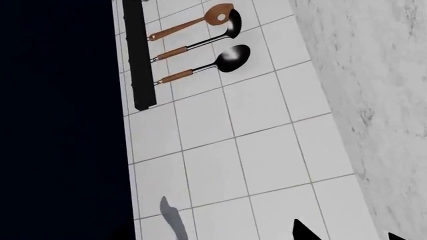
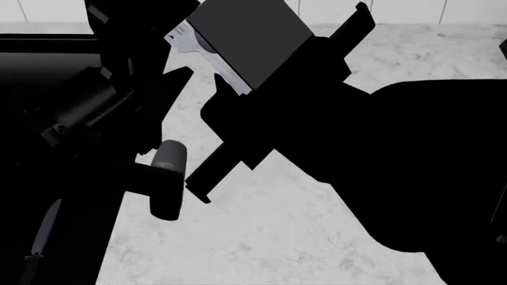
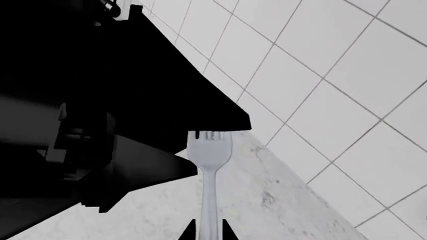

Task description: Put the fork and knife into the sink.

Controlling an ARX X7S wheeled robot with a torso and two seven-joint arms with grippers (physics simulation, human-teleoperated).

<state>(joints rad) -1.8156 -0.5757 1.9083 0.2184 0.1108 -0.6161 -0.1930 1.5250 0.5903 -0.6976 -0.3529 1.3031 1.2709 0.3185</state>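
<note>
Right hand (image 3: pixel 208 231) pinches slim, smooth silvery fork (image 3: pixel 209 165).

Over the marble counter (image 2: pixel 269 237) the near and right-hand surface lay open to passage. Toward the sink (image 2: pixel 47 71) the way was crowded: both dark arms overlapped above the counter edge, and a rounded, grey-topped piece of the left arm stood at the basin rim. The knife (image 2: pixel 41 234) already occupied the near part of the basin floor. The fork (image 3: pixel 209 175), projecting from the right gripper (image 3: pixel 208 234), had its tines just beside the left arm's dark housing (contact could not be judged). The tiled wall (image 1: pixel 233 150) and its utensil rail (image 1: pixel 139 60) bounded the far side.
</note>
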